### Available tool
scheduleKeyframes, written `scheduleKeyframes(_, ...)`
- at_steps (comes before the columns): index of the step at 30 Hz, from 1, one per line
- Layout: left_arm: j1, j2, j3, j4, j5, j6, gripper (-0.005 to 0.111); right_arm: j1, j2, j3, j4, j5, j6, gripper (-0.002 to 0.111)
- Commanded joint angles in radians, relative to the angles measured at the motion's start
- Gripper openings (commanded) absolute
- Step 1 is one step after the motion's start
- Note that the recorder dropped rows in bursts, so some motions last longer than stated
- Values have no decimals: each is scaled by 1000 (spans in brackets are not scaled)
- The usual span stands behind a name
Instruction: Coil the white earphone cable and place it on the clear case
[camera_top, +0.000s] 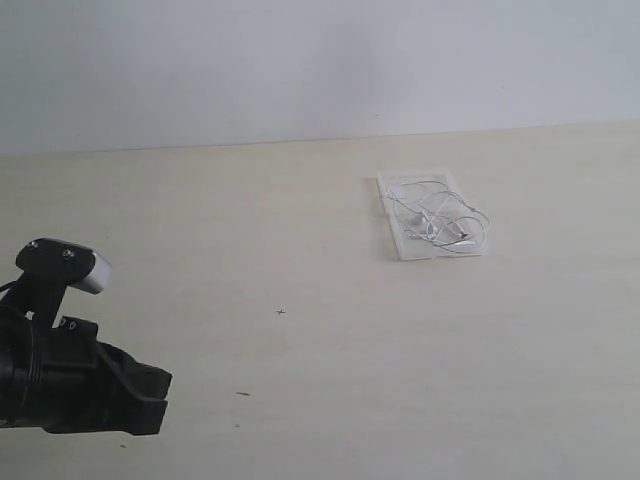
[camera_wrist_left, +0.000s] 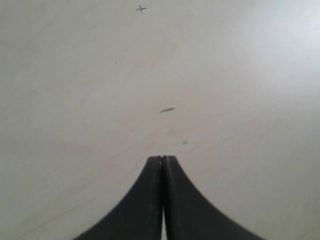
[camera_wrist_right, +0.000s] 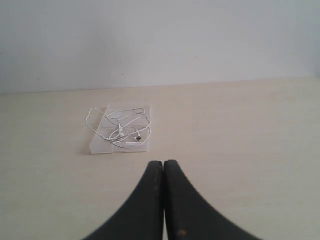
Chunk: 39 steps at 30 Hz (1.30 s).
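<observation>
The white earphone cable (camera_top: 437, 228) lies in a loose tangle on the clear case (camera_top: 397, 250), at the table's right-centre, with some loops hanging past the case's edges. The right wrist view shows the same cable (camera_wrist_right: 122, 131) and case (camera_wrist_right: 100, 147) well ahead of my right gripper (camera_wrist_right: 163, 163), which is shut and empty. That gripper does not show in the exterior view. My left gripper (camera_wrist_left: 162, 159) is shut on nothing, over bare table. Its arm (camera_top: 80, 380) sits at the lower left, far from the case.
The pale wooden table (camera_top: 300, 220) ends at a white wall (camera_top: 300, 60) behind. A small cross mark (camera_top: 280, 312) and a dark speck (camera_top: 242, 394) lie on the wood between the left arm and the case.
</observation>
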Motion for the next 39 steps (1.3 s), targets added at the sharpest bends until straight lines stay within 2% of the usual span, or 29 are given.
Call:
scheduleKeyframes(1, 0, -15, -6, 4, -146, 80, 0, -6, -6, 5, 2, -5, -5, 0)
scheduleKeyframes(6, 0, -147, -6, 4, -465, 133, 0, -6, -6, 5, 2, -5, -6, 0)
scheduleKeyframes(10, 2, -370, -6, 4, -710, 127, 0, -6, -6, 5, 2, -5, -6, 0)
scheduleKeyframes(12, 27, -490, -6, 4, -772, 120, 0, -6, -6, 5, 2, -5, -6, 0)
scheduleKeyframes(18, 169, -832, -6, -2, -763, 122, 0, -6, -6, 5, 2, -5, -6, 0)
scheduleKeyframes(21, 247, -966, -6, -72, -727, 122, 0, -6, -6, 5, 2, -5, -6, 0)
scheduleKeyframes(22, 275, -1027, -6, -141, -720, 124, 0, -6, -6, 5, 2, -5, -6, 0)
scheduleKeyframes(25, 281, -1103, -6, -193, -655, 117, 0, -6, -6, 5, 2, -5, -6, 0)
scheduleKeyframes(26, 281, -1139, -8, -193, -564, 111, 0, -6, -6, 5, 2, -5, -6, 0)
scheduleKeyframes(29, 281, -1189, -45, -193, -412, 57, 0, -6, -6, 5, 2, -5, -6, 0)
scheduleKeyframes(31, 281, -1199, -59, -193, -410, -53, 0, -6, -6, 5, 2, -5, -6, 0)
scheduleKeyframes(36, 281, -1199, -59, -193, -461, -648, 0, -6, -6, 5, 2, -5, -6, 0)
scheduleKeyframes(39, 281, -1206, -59, -129, -459, -809, 0, -6, -6, 5, 2, -5, -6, 0)
